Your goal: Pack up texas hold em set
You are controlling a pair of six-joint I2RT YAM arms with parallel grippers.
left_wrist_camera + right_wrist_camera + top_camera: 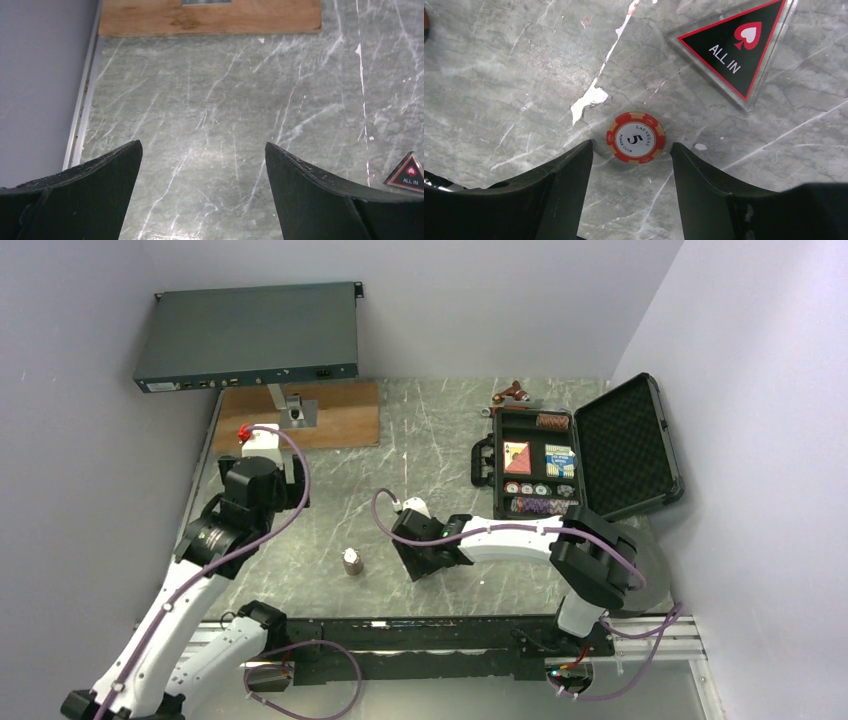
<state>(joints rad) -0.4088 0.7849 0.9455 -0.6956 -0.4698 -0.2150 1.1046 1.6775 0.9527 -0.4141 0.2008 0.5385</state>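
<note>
Chip lies flat on the counter, mid-width toward the near edge, right between the tips of my right fingers, which stand just wider than it, gripping nothing. Left fingers gape empty by the left edge, much farther off.

Light: diffuse, even, from overhead; moderately bright. Bench top shows a soft sheen between the fingers of the left gripper, no hard glare. Shadows soft-edged and close under both arms; foam inside the case at the right edge reads near black. Right wrist view sharp: print on chip and plaque legible; right gripper fingers black, surface detail lost. Top view slightly soft, small lettering unreadable
</note>
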